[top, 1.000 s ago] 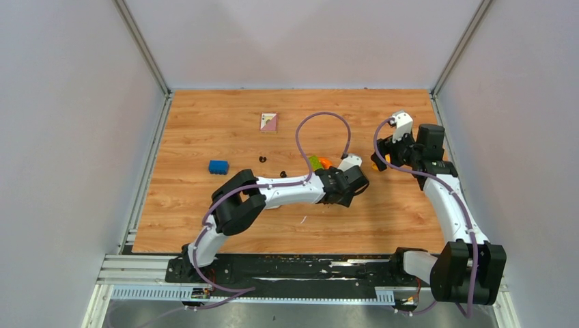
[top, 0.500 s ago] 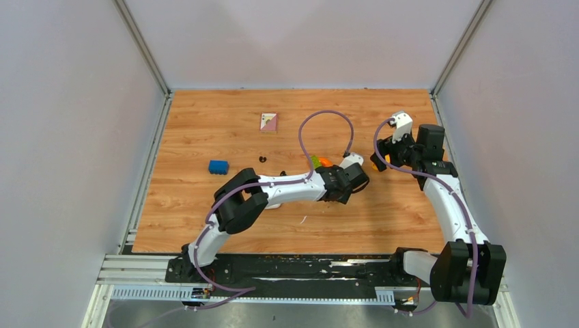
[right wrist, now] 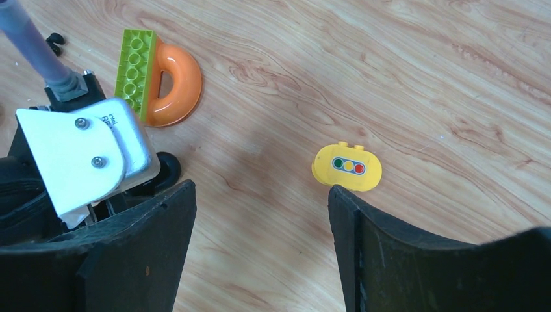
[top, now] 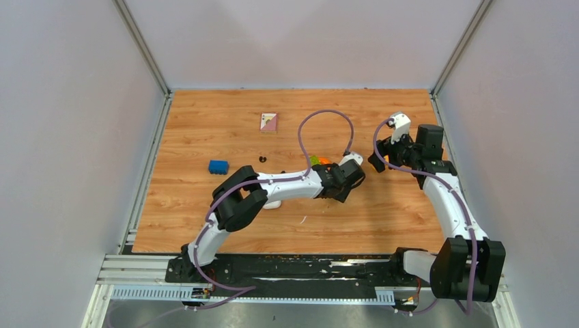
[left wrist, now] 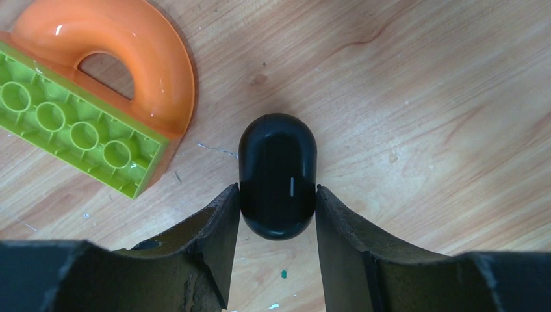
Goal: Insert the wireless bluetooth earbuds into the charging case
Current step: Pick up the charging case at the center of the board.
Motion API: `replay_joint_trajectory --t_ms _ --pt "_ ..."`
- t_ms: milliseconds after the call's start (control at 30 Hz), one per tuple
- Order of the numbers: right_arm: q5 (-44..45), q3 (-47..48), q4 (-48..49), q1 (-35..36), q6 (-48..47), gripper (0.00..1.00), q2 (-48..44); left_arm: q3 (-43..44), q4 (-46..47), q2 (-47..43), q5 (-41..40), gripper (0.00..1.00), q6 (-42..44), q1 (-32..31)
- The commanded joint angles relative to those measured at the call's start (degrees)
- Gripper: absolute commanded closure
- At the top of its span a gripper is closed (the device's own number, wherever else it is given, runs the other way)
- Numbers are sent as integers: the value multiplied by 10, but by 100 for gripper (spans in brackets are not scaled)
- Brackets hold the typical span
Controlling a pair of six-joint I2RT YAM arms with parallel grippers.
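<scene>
Left gripper (left wrist: pixel 277 195) pinches the closed black charging case (left wrist: pixel 277 156) across its narrow width, long axis pointing straight ahead along the fingers, while a tiny black earbud (top: pixel 262 158) lies well to the left of this hand and the right gripper (right wrist: pixel 260 195) hangs spread, farther from it.

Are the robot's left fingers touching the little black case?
Touching. The left wrist view shows both fingers pressed against the black case at its sides, no gap.

Glossy black charging case (left wrist: pixel 277 175), thin white dash. Orange toy arch (left wrist: pixel 156 58); lime-green studded brick (left wrist: pixel 71 127). Yellow small block (right wrist: pixel 347 166), green-yellow-red dots. Brown woodgrain desk (top: pixel 382 212). Blue block (top: pixel 218 166), left.
</scene>
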Motion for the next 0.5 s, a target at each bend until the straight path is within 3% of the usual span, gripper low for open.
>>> replay_joint_trajectory --t_ms 0,233,467 --pt "-22 0 8 -2 -5 26 3 4 -9 3 21 49 27 11" --pt "-38 4 -3 -2 -3 26 7 -38 -14 -44 46 67 60 10" --pt "-183 21 -55 -4 63 27 22 -216 46 -234 -3 68 158 -5"
